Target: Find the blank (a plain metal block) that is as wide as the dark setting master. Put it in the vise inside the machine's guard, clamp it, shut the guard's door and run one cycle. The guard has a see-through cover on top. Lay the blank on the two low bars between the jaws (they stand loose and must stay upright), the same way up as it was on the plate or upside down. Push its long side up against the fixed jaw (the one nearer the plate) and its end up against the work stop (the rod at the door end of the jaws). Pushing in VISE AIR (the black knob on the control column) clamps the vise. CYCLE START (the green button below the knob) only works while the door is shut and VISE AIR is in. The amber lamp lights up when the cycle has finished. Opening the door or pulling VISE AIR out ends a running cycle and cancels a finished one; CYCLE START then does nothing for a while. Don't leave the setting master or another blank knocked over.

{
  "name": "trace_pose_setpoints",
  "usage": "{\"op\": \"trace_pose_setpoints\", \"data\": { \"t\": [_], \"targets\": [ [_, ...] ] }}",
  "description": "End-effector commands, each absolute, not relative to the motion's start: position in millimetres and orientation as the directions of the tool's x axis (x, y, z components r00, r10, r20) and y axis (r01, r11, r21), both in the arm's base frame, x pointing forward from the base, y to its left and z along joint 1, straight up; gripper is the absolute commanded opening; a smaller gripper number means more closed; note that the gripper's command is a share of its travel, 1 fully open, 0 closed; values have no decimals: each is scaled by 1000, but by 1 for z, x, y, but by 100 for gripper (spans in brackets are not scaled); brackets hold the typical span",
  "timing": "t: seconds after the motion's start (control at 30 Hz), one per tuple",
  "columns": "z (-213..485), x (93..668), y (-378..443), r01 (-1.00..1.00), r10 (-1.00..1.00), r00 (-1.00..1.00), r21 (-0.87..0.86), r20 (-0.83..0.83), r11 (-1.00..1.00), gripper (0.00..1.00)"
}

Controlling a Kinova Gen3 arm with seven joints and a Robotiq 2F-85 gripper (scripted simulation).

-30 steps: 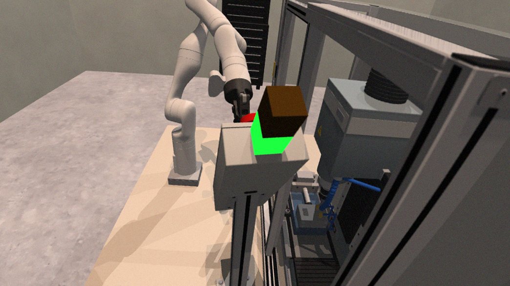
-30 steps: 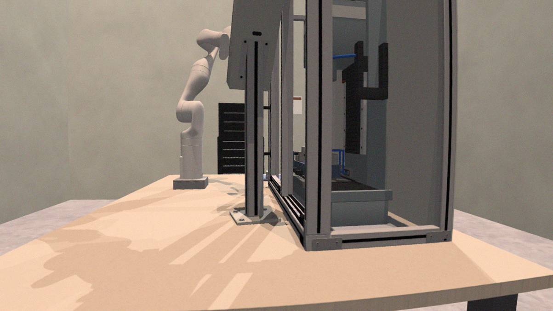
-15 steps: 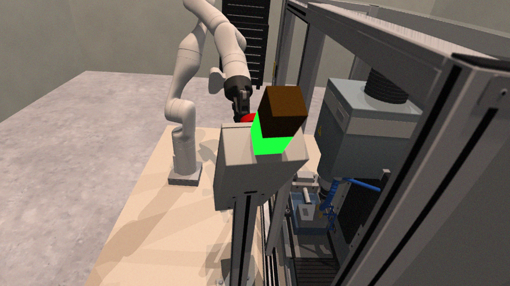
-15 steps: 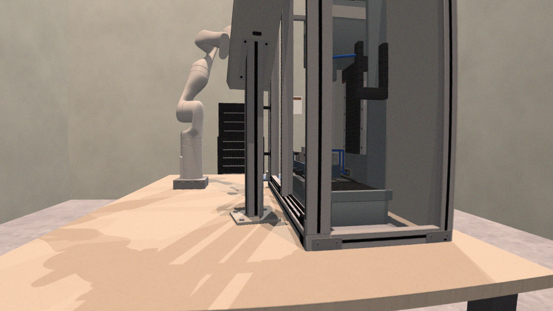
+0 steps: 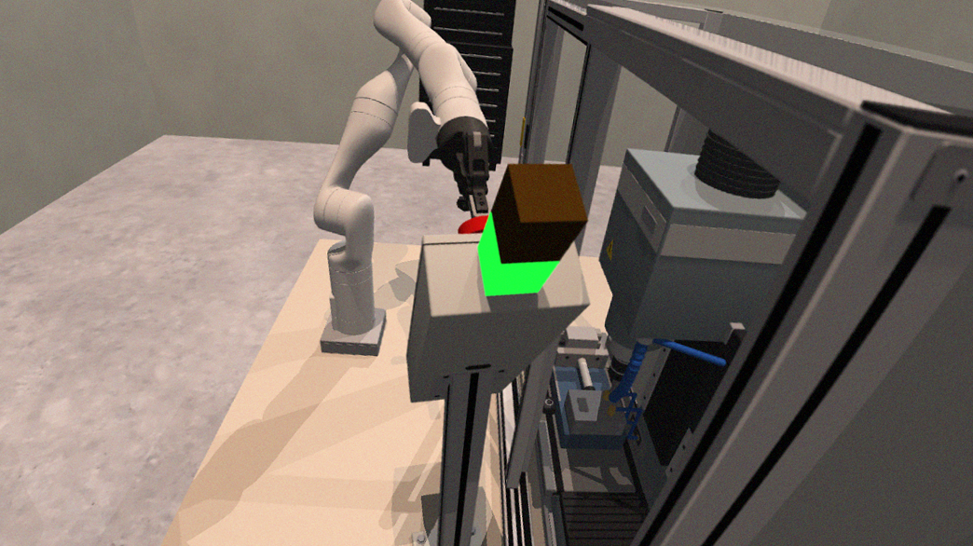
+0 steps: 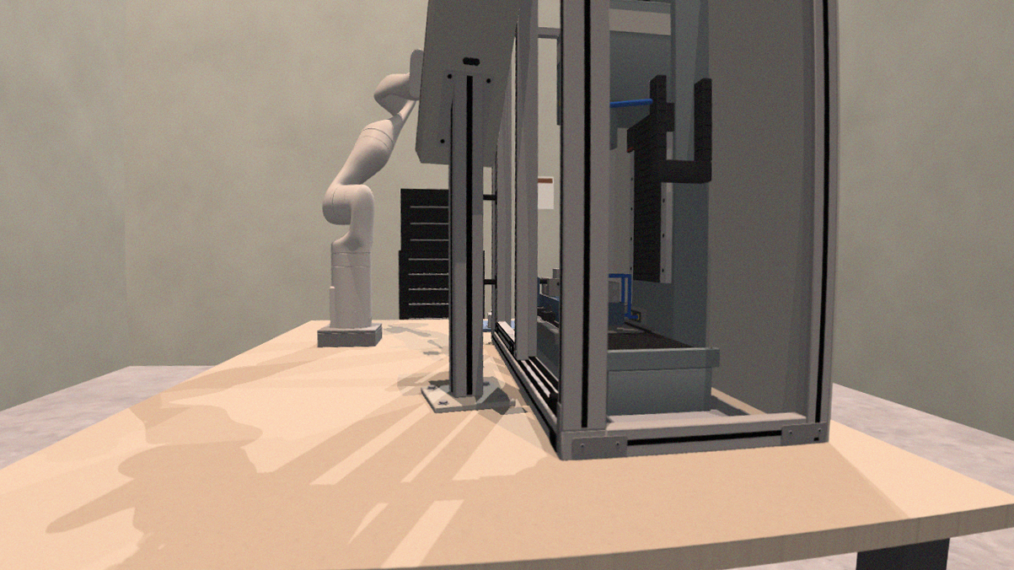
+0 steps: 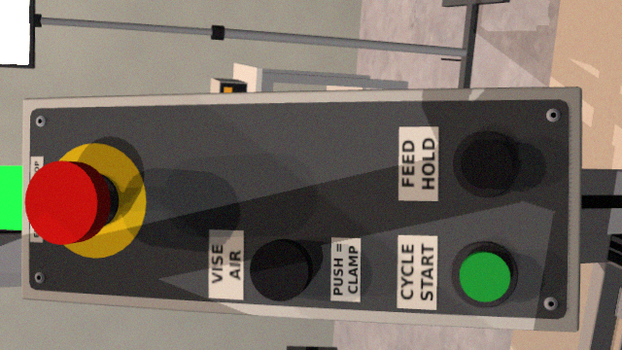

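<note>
Gripper (image 5: pixel 476 204) closed on nothing, facing control panel (image 7: pixel 296 117) square-on, with VISE AIR knob (image 7: pixel 281 268) low centre and green CYCLE START (image 7: pixel 484 276) right of it in wrist view; blank (image 5: pixel 582 406) apparently sitting in vise (image 5: pixel 562 430) inside guard (image 5: pixel 820 256).

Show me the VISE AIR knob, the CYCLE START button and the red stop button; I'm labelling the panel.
VISE AIR knob (image 7: pixel 281 268), wrist view, middle of the black knob's face.
CYCLE START button (image 7: pixel 484 276), wrist view, middle of the green cap.
Red stop button (image 7: pixel 60 202), wrist view, middle of the red mushroom head.
</note>
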State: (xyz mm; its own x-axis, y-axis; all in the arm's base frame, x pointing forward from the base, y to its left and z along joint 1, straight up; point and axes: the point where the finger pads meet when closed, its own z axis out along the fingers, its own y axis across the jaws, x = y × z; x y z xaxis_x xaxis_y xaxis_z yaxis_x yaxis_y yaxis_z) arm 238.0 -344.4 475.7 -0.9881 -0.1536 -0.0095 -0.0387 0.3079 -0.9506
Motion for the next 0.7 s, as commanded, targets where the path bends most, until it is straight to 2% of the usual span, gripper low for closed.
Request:
{"op": "trace_pose_setpoints", "data": {
  "t": [0.0,0.1,0.27,0.67],
  "targets": [
    [479,237,-344,-30,-146,-989,-956,-14,293,10],
    [479,237,-344,-30,-146,-989,-956,-14,293,10],
    [537,247,-344,11,-124,-992,-995,-23,95,10],
    [537,247,-344,11,-124,-992,-995,-23,95,10]
  ]
}}
